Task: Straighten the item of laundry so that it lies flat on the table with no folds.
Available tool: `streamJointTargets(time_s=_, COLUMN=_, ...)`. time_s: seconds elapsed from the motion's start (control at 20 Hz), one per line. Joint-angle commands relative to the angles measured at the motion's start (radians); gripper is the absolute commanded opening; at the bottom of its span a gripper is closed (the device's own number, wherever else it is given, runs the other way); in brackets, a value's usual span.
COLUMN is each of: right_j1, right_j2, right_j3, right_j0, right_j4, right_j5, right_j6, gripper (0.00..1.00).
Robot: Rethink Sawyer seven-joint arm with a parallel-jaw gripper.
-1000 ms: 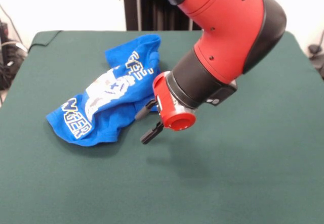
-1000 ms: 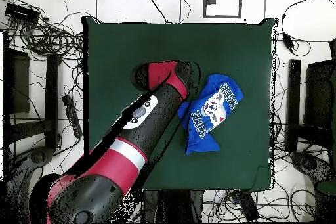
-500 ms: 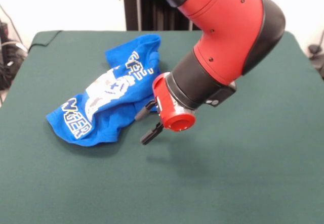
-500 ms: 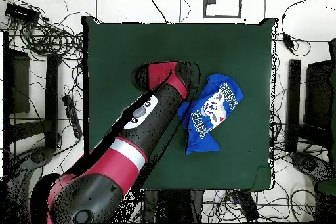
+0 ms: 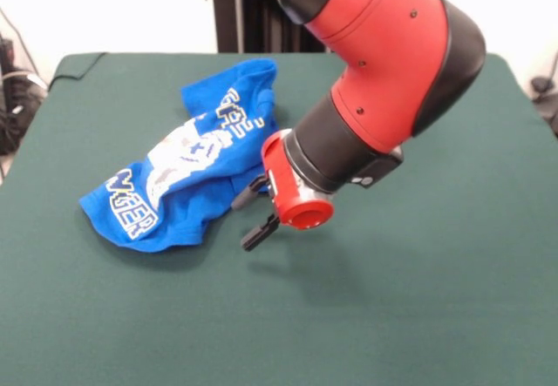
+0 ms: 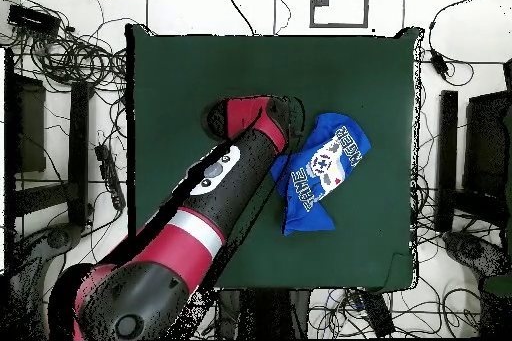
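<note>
While the arm has edged slightly toward the left of the frame over the last second, the gripper (image 5: 252,213) hangs open and empty beside the crumpled item of laundry (image 5: 183,168) left of centre on the table (image 5: 418,299), so straightening has not begun.

Dark green table (image 5: 418,299); crumpled blue T-shirt (image 5: 179,172) lies on it, folded, print up.
</note>
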Motion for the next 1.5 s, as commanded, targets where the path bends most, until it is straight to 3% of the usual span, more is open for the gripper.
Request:
streamJointTargets(time_s=0.05, right_j1=0.06, right_j2=0.133, right_j3=0.013, right_j0=0.001, right_j4=0.011, right_j5=-0.039, right_j6=0.101, gripper=1.0)
streamJointTargets(time_s=0.75, right_j1=0.06, right_j2=0.076, right_j3=-0.002, right_j0=0.041, right_j4=0.024, right_j5=0.068, right_j6=0.145, gripper=1.0)
streamJointTargets(time_s=1.5, right_j1=0.066, right_j2=0.048, right_j3=-0.007, right_j0=0.063, right_j4=0.016, right_j5=0.088, right_j6=0.149, gripper=1.0)
